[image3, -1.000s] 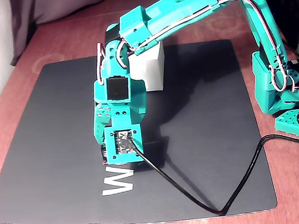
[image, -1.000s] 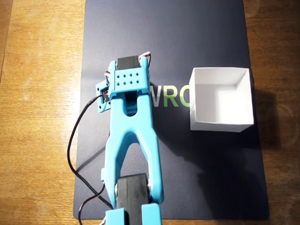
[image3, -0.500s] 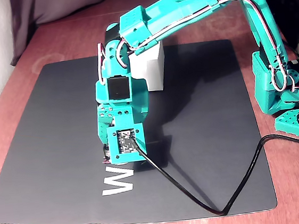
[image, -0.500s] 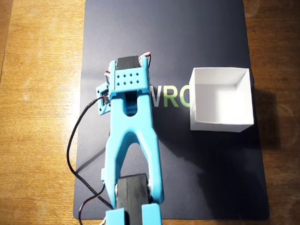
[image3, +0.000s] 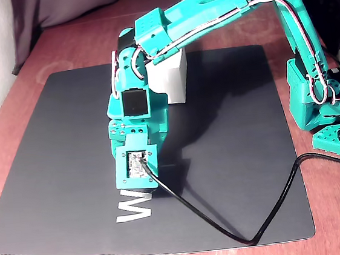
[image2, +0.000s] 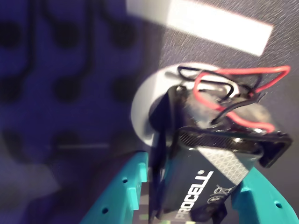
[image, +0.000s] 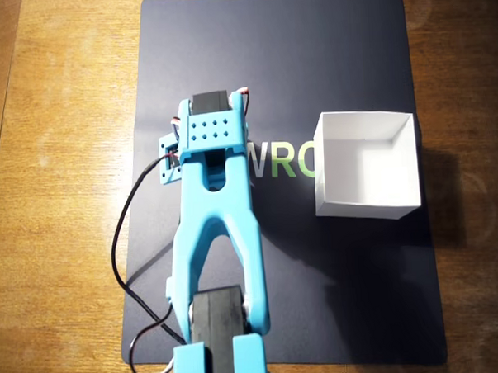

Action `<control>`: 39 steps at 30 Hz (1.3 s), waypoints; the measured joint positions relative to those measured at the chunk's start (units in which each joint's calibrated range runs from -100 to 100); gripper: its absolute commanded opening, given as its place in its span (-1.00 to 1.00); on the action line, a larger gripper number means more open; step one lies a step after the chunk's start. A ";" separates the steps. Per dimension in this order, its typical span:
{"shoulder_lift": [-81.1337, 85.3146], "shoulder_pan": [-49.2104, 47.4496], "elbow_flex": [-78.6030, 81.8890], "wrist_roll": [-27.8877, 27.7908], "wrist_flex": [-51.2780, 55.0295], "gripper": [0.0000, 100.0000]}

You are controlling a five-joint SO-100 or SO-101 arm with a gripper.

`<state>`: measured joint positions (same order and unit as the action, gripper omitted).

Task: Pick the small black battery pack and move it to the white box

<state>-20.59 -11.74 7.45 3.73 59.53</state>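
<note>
While overhead hides it, wrist view shows end effector [image2: 187, 205] clamping battery pack [image2: 205, 186]

Overhead cam looks straight down on the whole mat [image: 334, 59], arm [image: 218, 229] entering from bottom edge. Fixed cam sits high off the mat's [image3: 50, 146] W-logo edge, facing arm [image3: 207, 14] and box [image3: 174, 81]; both share mat, arm, box [image: 368, 161]. Wrist cam: very close, battery pack, gripper fingers, mat.
</note>
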 measured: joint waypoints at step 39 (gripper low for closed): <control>0.76 -3.71 0.00 1.89 0.26 -0.89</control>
<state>-19.83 -15.45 7.45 5.62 59.79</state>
